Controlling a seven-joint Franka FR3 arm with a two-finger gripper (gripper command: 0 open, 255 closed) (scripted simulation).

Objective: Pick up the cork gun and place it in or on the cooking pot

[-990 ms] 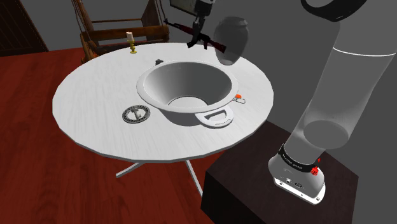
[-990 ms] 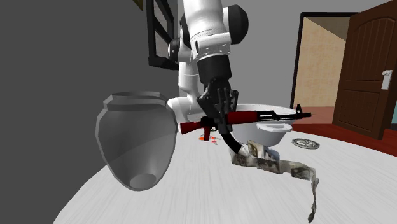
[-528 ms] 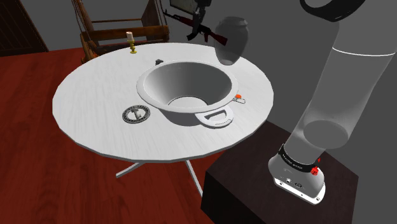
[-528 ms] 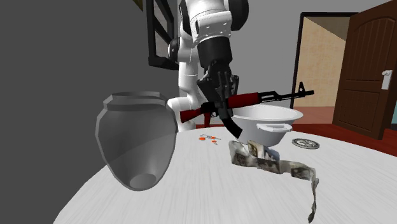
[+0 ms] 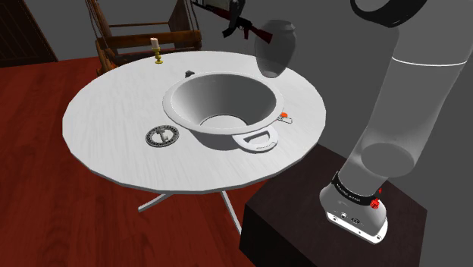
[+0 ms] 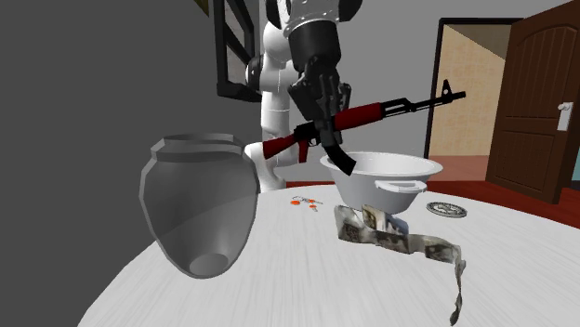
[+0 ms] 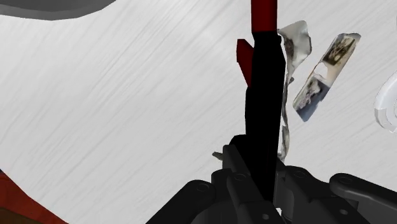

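The cork gun [image 6: 358, 119], a toy rifle with red stock and handguard and black body, hangs in the air above the table, slightly tilted. My gripper [image 6: 325, 125] is shut on its middle. In the shoulder view the gun [image 5: 246, 27] and gripper [image 5: 236, 15] are at the top edge, behind the table's far rim. The cooking pot [image 5: 222, 111] is a wide white bowl with flat handles near the table's middle; its rim [image 6: 381, 167] lies just below the gun's barrel side. In the wrist view the gun [image 7: 264, 108] runs away from the black fingers [image 7: 236, 184] clasping it.
A grey vase [image 6: 199, 202] [image 5: 274, 47] stands upright by the table's far edge, close to the gun. A crumpled printed paper strip [image 6: 409, 241] [image 7: 318, 83], a round medallion [image 5: 162, 136], small red bits [image 5: 284, 116] and a candle [image 5: 156, 51] lie on the round white table [image 5: 114, 114]. A brown door [image 6: 534, 102] stands beyond.
The gripper has risen with the cork gun, lifting it from just above the table to well over the pot's rim height. Nothing else moved.
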